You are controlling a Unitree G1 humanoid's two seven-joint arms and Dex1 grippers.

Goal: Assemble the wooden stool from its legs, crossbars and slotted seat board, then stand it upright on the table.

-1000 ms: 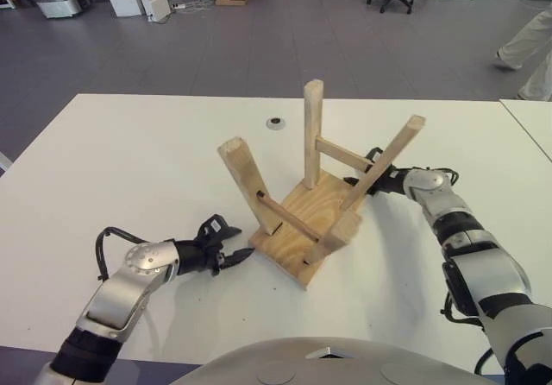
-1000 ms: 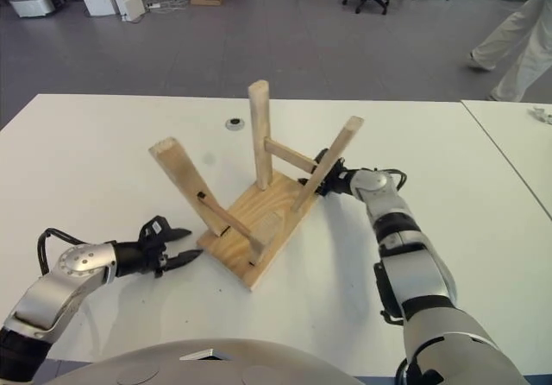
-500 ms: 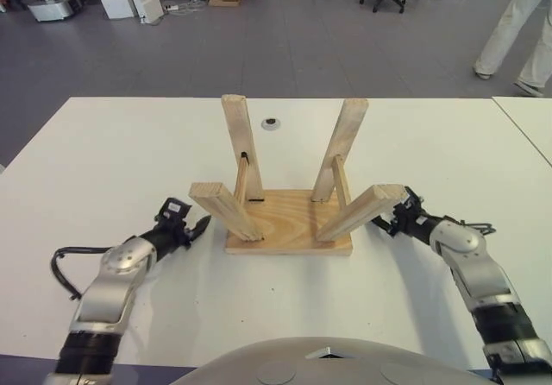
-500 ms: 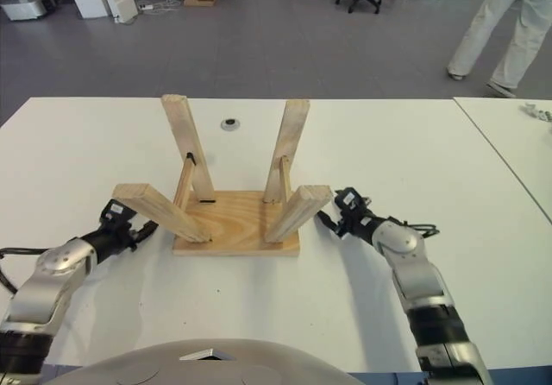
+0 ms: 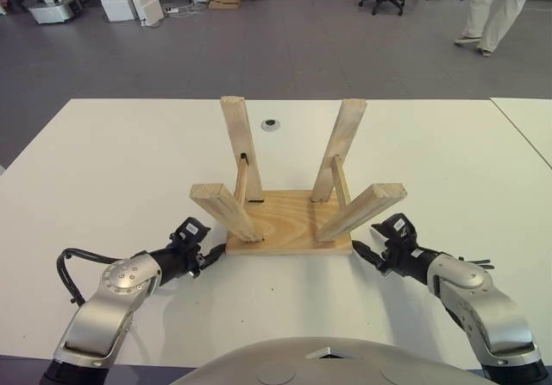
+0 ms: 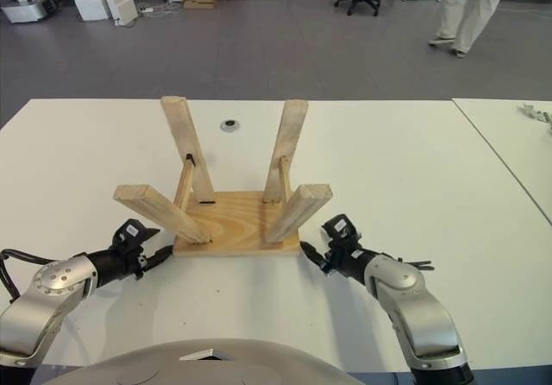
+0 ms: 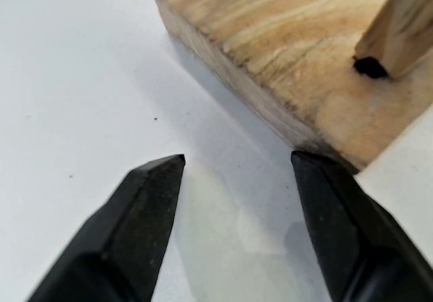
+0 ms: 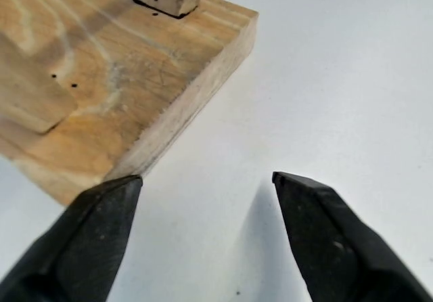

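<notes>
The wooden stool lies upside down on the white table [image 5: 103, 160]. Its seat board [image 5: 289, 221] rests flat, and its legs [image 5: 239, 143] splay upward, joined by crossbars [image 5: 340, 182]. My left gripper [image 5: 211, 254] is open on the tabletop just off the board's near left corner. In the left wrist view the seat board [image 7: 291, 58] sits just past my open left gripper [image 7: 237, 160]. My right gripper [image 5: 366, 254] is open at the near right corner. In the right wrist view the board's edge [image 8: 101, 78] lies beyond my right gripper [image 8: 207, 177]. Neither gripper holds anything.
A small round dark fitting [image 5: 271, 124] sits in the tabletop behind the stool. A second white table [image 5: 526, 117] begins at the far right. Bare tabletop stretches to both sides of the stool.
A second ago the stool stood askew with my right gripper at a far leg. It now sits square. Both grippers are now at the board's near corners.
</notes>
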